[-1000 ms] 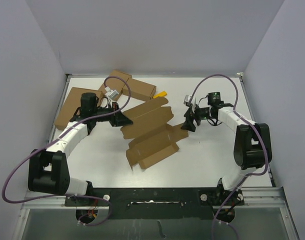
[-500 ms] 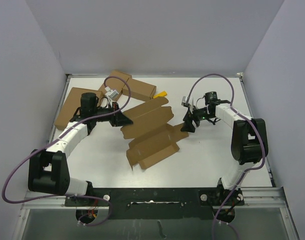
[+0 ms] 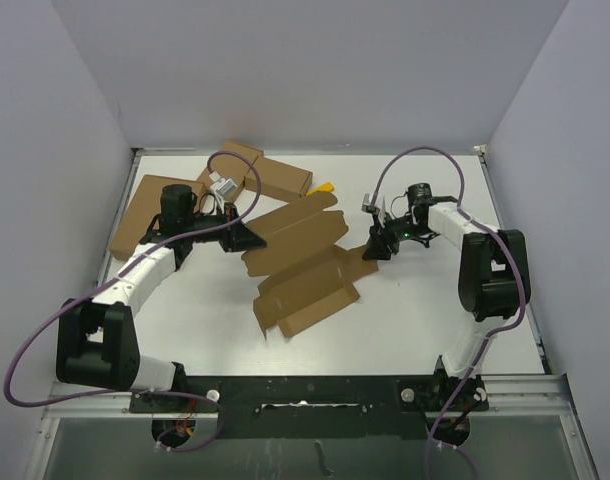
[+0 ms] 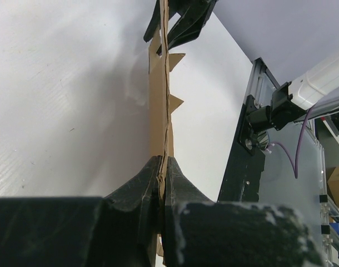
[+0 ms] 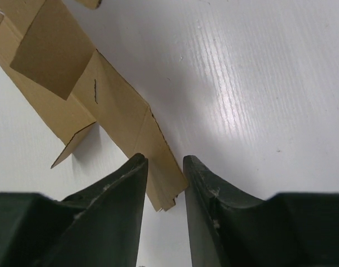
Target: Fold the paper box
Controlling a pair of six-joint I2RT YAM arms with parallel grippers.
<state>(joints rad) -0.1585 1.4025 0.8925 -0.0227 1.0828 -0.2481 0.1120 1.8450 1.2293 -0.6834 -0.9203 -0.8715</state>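
The left arm [image 3: 135, 275] reaches from its base at the near left up and across toward the middle, wrist level. The left gripper [image 4: 163, 161] is pressed tight on the edge of the paper box [image 3: 305, 270], fingers flat against either face. The right arm [image 3: 485, 280] rises along the right side and folds back leftward at the elbow. The right gripper [image 5: 165, 161] points down with its jaws partly apart, straddling a corner of the sheet.
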